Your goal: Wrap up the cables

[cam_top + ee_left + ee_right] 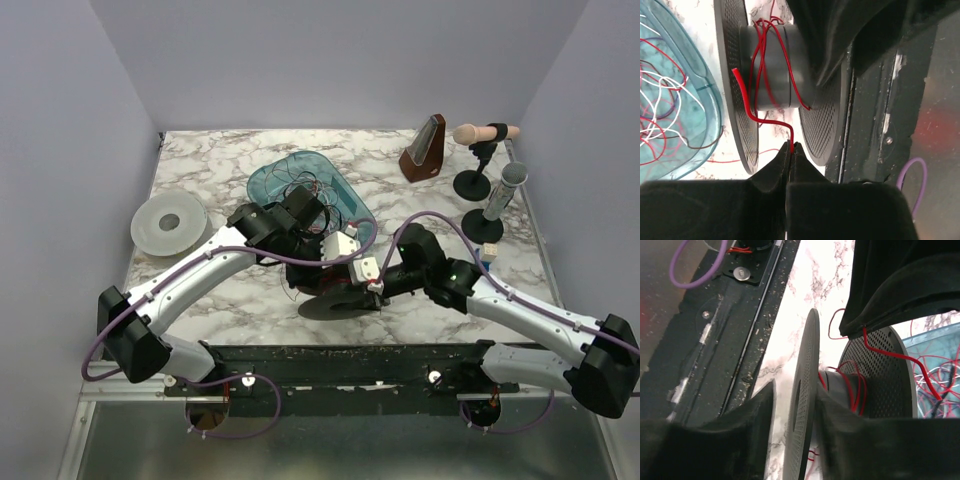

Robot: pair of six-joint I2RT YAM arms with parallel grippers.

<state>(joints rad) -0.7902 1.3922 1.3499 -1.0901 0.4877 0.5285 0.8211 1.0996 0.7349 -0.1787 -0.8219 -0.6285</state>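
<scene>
A dark spool (335, 298) with perforated flanges stands on its rims at the table's near middle. Red cable (764, 60) is wound several turns round its grey hub (777, 70). My left gripper (791, 146) is shut on that red cable just above the spool, and the cable's free end (740, 90) sticks out beside the flange. In the top view the left gripper (308, 268) is over the spool. My right gripper (797, 387) is open, its jaws on either side of one flange (805, 405), with a gap at the outer jaw. More thin cables (305, 190) lie tangled in the bin.
The teal clear bin (262, 183) sits behind the spool and shows in the left wrist view (710, 100). A clear empty reel (168, 222) lies at the left. A metronome (425, 148) and microphones on stands (478, 160) are at the back right. A black rail (350, 360) edges the table's near side.
</scene>
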